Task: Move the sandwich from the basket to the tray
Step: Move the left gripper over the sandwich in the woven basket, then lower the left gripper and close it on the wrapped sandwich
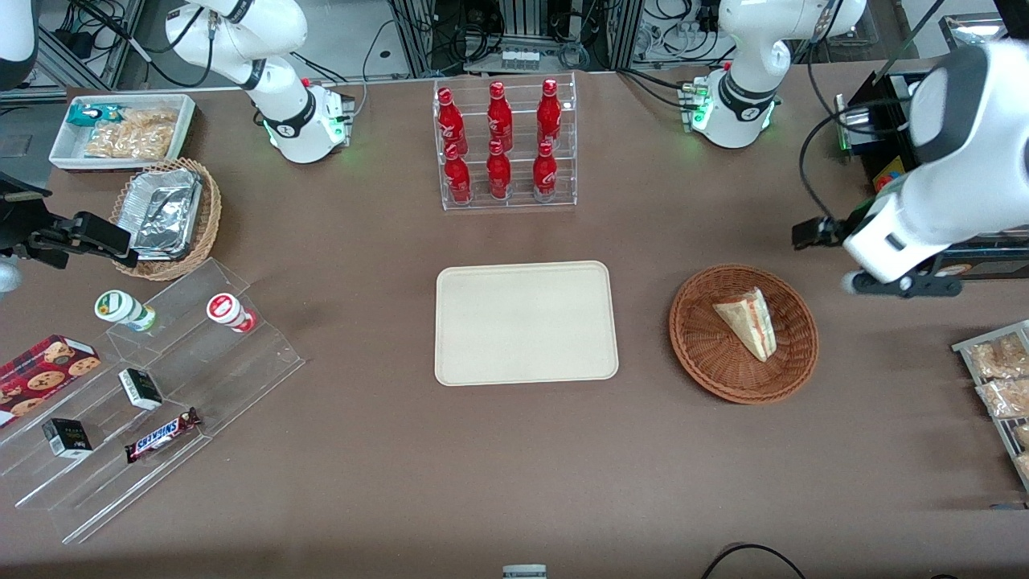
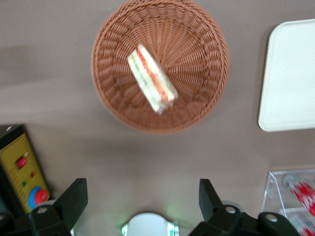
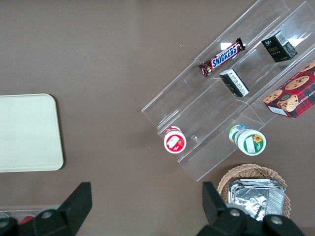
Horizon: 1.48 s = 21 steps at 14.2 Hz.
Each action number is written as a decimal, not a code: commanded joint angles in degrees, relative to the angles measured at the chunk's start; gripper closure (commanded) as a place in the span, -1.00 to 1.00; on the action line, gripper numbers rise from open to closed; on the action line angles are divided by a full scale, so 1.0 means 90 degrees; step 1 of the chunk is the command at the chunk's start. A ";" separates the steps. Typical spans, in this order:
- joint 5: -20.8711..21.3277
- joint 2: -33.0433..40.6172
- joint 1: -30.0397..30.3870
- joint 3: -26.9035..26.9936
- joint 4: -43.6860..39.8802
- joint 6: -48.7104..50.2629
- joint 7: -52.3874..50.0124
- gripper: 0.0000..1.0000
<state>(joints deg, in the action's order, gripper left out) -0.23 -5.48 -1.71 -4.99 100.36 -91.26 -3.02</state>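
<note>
The sandwich (image 1: 749,322), a pale bread wedge with red and green filling, lies in the round reddish-brown basket (image 1: 707,354). The cream tray (image 1: 526,322) lies bare beside the basket, toward the parked arm's end. My left gripper (image 1: 810,232) hangs high above the table, beside the basket toward the working arm's end and farther from the front camera. In the left wrist view the gripper (image 2: 142,199) is open and empty, apart from the sandwich (image 2: 151,78), the basket (image 2: 197,49) and the tray (image 2: 290,73).
A clear rack of red bottles (image 1: 505,145) stands farther back than the tray. A stepped acrylic stand with snacks (image 1: 153,386), a tan basket with foil containers (image 1: 169,217) and a white bin (image 1: 120,129) lie toward the parked arm's end. Snack bags (image 1: 1001,378) lie near the basket.
</note>
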 commanded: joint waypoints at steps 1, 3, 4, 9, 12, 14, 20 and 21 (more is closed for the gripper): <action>-0.0052 0.0169 -0.0005 -0.0002 0.0945 -0.0999 0.0013 -1.00; -0.0043 0.0190 -0.0005 -0.0002 0.1444 -0.1654 0.0013 -1.00; -0.0043 0.0170 -0.0054 -0.0002 0.1756 -0.2073 -0.0035 -1.00; -0.0043 0.0307 -0.0093 -0.0002 0.3125 -0.4028 -0.1877 -1.00; -0.0043 0.0268 -0.0084 -0.0002 0.3262 -0.4254 -0.3108 -1.00; -0.0043 0.0248 -0.0084 -0.0002 0.3564 -0.4809 -0.3947 -1.00; -0.0072 -0.0298 -0.0074 -0.0002 0.3790 -0.5680 -0.4361 -1.00; -0.0072 -0.0473 -0.0083 -0.0002 0.3780 -0.5797 -0.4381 -1.00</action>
<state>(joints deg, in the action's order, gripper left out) -0.27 -7.64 -2.12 -5.13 134.26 -141.10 -41.36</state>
